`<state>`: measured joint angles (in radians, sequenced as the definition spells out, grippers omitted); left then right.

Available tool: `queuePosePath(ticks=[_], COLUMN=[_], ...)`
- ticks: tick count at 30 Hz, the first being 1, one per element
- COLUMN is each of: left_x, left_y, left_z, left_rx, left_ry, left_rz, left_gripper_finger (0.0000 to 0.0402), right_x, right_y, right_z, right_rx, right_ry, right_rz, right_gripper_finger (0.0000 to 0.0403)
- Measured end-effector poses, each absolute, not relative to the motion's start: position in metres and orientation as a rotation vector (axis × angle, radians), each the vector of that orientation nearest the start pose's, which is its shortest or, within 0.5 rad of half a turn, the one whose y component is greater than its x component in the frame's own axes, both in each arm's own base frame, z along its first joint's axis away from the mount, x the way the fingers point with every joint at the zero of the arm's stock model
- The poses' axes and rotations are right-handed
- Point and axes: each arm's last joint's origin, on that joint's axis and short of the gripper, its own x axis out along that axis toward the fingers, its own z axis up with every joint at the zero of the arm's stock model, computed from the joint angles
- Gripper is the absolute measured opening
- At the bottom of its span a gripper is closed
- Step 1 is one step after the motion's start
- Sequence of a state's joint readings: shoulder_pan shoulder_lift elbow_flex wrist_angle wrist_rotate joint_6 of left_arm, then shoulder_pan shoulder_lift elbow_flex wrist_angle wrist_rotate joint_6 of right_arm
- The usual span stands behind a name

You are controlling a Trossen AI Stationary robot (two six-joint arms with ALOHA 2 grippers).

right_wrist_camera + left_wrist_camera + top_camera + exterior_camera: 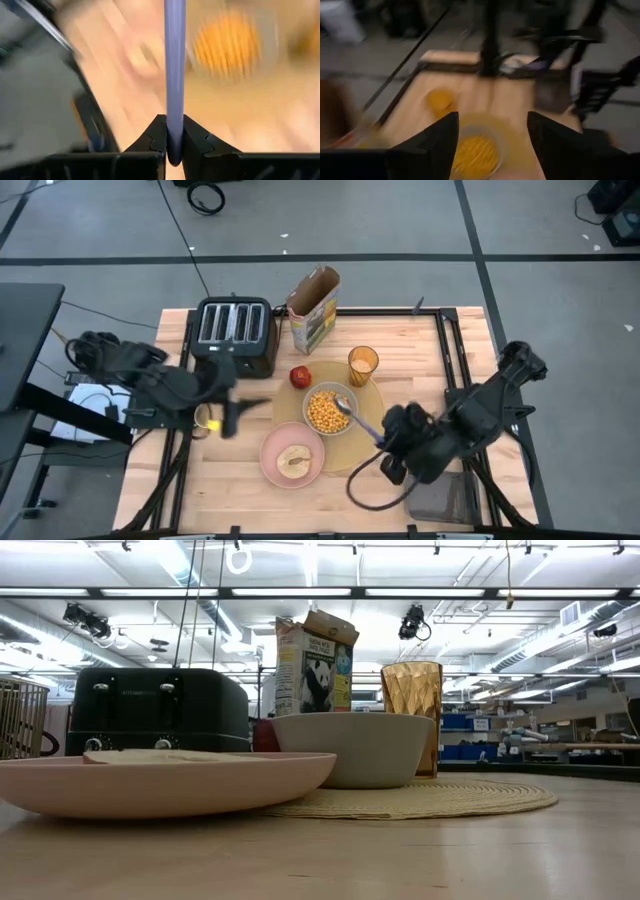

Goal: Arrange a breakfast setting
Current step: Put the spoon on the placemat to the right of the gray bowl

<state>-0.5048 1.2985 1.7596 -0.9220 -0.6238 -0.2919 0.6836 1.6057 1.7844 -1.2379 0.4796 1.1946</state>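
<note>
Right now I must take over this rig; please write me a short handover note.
Right tool: shut on the spoon, its head over the bowl of cereal.
Left tool: open, empty, above the table's left side.
Placed: bowl and tumbler on the placemat; apple at the mat's edge; plate with bread in front.
Still to do: set down the spoon and release.

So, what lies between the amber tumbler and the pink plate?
In the high view, the pale grey bowl of cereal sits between the amber tumbler and the pink plate.
</note>
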Motion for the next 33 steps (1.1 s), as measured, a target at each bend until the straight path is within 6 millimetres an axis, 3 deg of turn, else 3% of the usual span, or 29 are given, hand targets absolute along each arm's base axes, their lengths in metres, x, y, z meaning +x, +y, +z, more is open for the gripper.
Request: queuePosePath(ticks=[7, 12, 16, 20, 28, 33], left_x=[0.147, 0.125, 0.118, 0.114, 0.112, 0.112], left_y=[-0.064, -0.055, -0.052, -0.052, -0.053, -0.053], left_z=[0.478, 0.479, 0.48, 0.48, 0.476, 0.476], left_rx=[-0.055, -0.025, 0.022, 0.045, 0.032, 0.028], left_ry=[0.46, 0.481, 0.486, 0.501, 0.563, 0.568], left_rz=[0.325, 0.309, 0.284, 0.251, 0.193, 0.183], left_gripper_finger=[0.0234, 0.0229, 0.0229, 0.0229, 0.0229, 0.0229], right_x=[0.262, 0.294, 0.311, 0.318, 0.319, 0.317], right_y=[0.194, 0.19, 0.175, 0.153, 0.107, 0.092], right_z=[0.317, 0.277, 0.246, 0.228, 0.203, 0.188], right_rx=[0.788, 0.893, 0.929, 0.939, 0.854, 0.815], right_ry=[1.538, 1.727, 1.808, 1.846, 1.831, 1.818], right_rz=[-0.758, -0.9, -1.029, -1.101, -1.207, -1.212], right_gripper_finger=[0.0031, 0.0031, 0.0031, 0.0031, 0.0031, 0.0031])
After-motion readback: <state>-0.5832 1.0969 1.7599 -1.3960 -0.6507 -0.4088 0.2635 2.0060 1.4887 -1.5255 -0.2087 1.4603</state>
